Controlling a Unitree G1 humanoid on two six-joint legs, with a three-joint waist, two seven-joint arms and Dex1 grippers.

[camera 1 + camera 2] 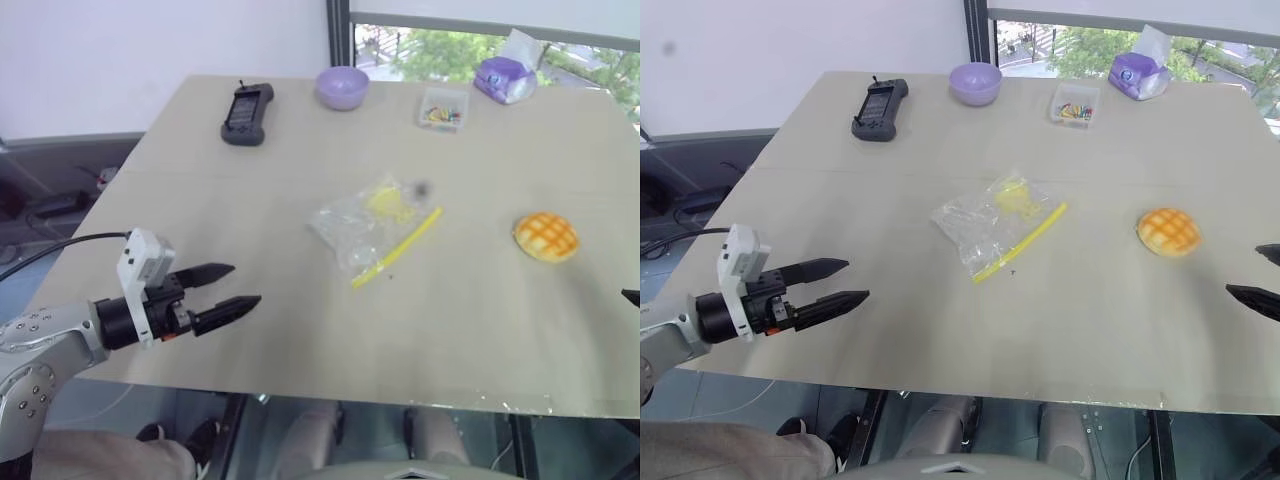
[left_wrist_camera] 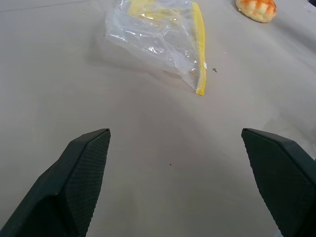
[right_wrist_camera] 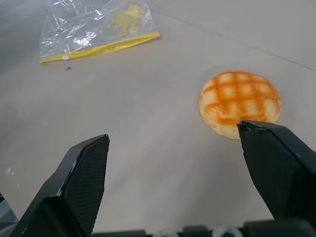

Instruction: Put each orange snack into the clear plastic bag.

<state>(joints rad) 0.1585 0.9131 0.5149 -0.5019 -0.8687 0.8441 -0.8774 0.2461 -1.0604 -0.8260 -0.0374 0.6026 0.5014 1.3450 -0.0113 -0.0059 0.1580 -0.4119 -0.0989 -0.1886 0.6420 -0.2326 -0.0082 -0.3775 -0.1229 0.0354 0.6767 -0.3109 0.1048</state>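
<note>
Clear plastic bag [image 1: 991,226] flat, zip strip diagonal; bun [image 1: 1168,231] beside.

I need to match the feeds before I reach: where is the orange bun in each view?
Left eye: orange bun far right, mid-height.
Right eye: right of centre.
Left wrist: top right corner.
Right wrist: right of centre.
Shared landmark: clear plastic bag.
</note>
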